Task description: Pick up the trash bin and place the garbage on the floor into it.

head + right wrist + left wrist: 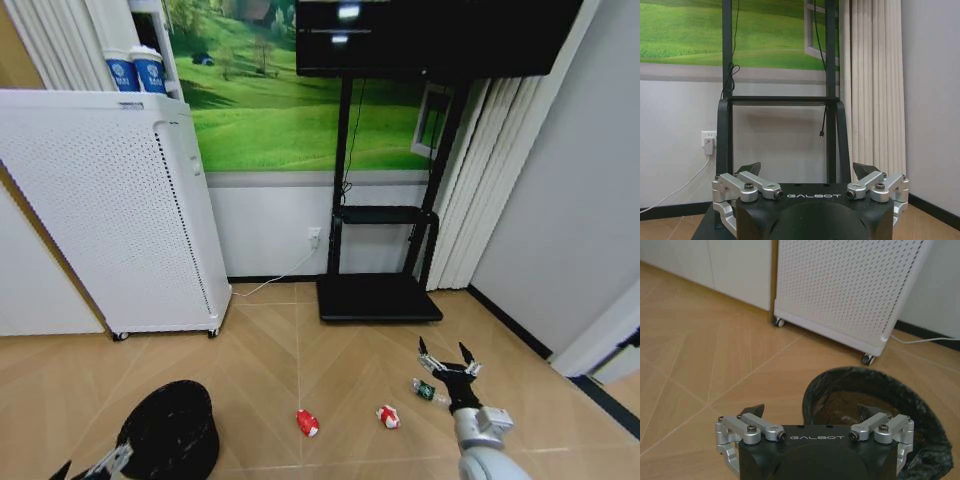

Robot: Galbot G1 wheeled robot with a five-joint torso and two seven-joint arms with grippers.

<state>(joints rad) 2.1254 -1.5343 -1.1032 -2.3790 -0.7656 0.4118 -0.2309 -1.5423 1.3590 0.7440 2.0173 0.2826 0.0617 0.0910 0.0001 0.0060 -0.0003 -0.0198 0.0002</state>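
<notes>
I am holding my left end effector [812,412], spread, at the small black round trash bin [172,428], lower left. My right end effector [448,360], spread, is hovering above the green-labelled clear bottle [428,390]. Risk: tipping the bin by catching its liner.

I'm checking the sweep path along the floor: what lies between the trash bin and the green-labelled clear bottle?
In the head view, two red-and-white litter pieces lie on the bare floor between the trash bin and the bottle; the right tool hangs open near the bottle.
</notes>
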